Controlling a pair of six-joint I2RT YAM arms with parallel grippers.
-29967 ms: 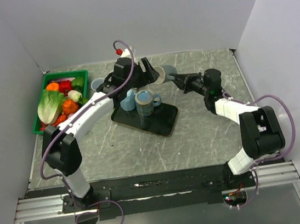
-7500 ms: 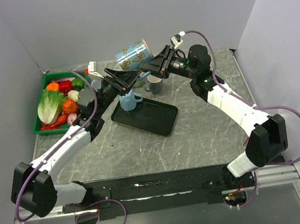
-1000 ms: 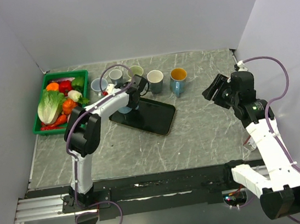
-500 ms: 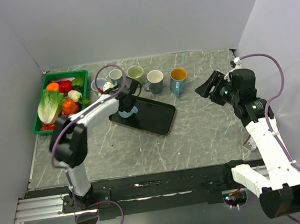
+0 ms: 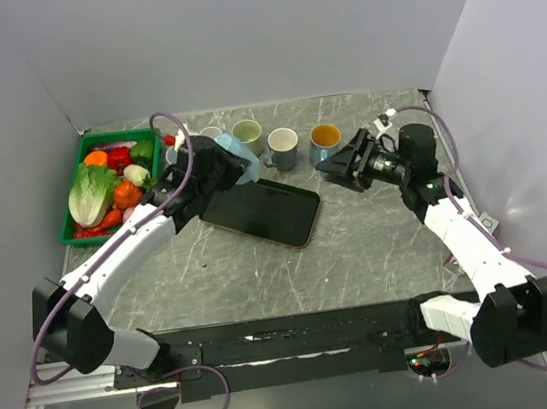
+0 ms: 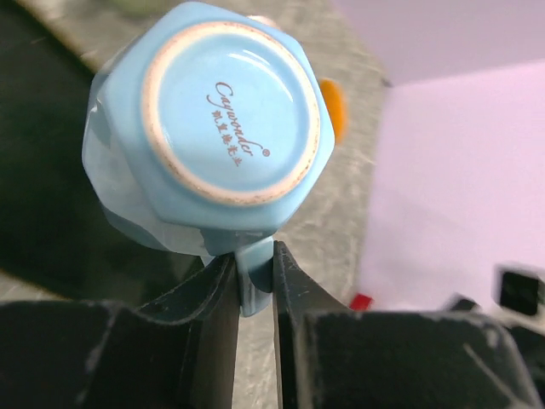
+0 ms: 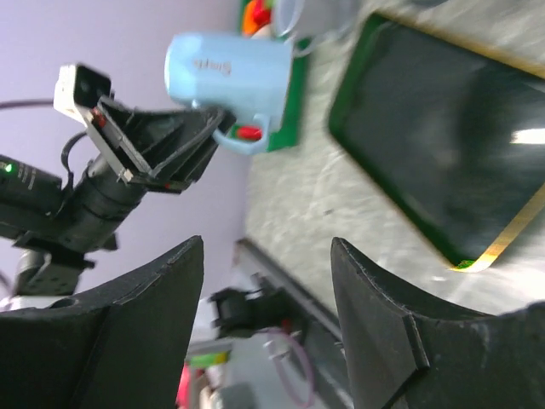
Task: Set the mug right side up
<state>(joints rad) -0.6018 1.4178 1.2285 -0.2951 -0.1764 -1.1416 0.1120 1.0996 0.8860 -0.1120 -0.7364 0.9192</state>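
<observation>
Mug (image 5: 236, 158) off the tray (image 5: 265, 216) is the change in the overhead view. Half a second ago it sat upside down on the tray's far left corner. Now the left claw (image 5: 223, 169) holds it in the air above that corner, tipped over. The pick-up looks done, and the turn to upright is what remains. The right claw (image 5: 344, 167) has swung in from the right side toward the row of upright mugs (image 5: 283, 145) at the back.

From the left wrist, the mug (image 6: 230, 111) shows its base to the camera. The left claw (image 6: 254, 273) is drawn in narrow and pinches the handle (image 6: 254, 290).

From the right wrist, the right claw (image 7: 266, 256) spreads its fingers (image 7: 145, 324) wide around nothing. Beyond them the mug (image 7: 226, 72) hangs by its handle from the left claw (image 7: 223, 132), clear of the tray (image 7: 443, 153).

Seven seconds ago the right arm carried a patterned mug aloft; now it carries none.
</observation>
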